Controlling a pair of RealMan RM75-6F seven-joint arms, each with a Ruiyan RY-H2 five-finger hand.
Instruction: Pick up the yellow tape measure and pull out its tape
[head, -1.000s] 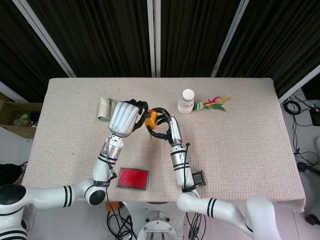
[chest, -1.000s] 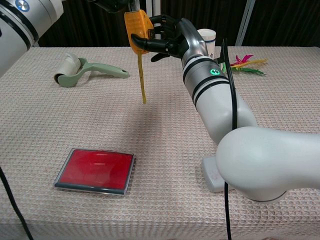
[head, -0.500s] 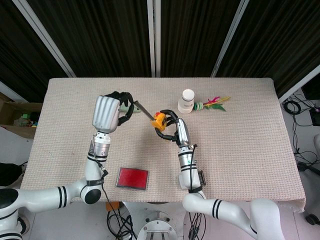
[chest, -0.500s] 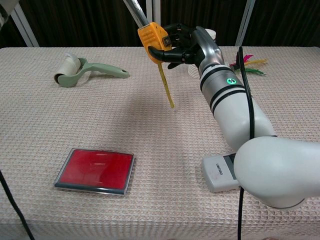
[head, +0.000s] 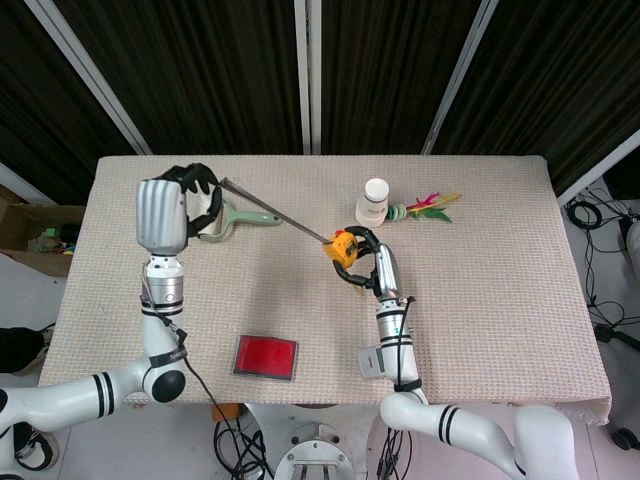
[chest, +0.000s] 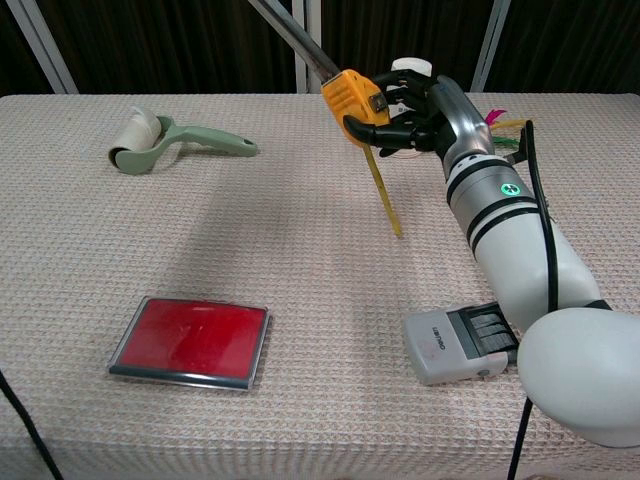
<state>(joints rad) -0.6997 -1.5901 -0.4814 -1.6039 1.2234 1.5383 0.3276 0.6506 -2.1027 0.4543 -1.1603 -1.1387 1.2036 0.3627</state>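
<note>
Over the woven table (chest: 150, 250), I have the right hand (chest: 425, 100) wrapped around the yellow tape measure (chest: 352, 96), held in the air above the far middle. The left hand (head: 170, 205), far left and raised, has fingers curled around the end of the tape (head: 275, 214), which stretches taut between the hands. On the table lie a red tray (chest: 190, 340) near left, a green roller (chest: 160, 138) far left, and a grey device (chest: 455, 343) near right.

Head view: high, looking down. Chest view: low, closer, facing forward.
</note>
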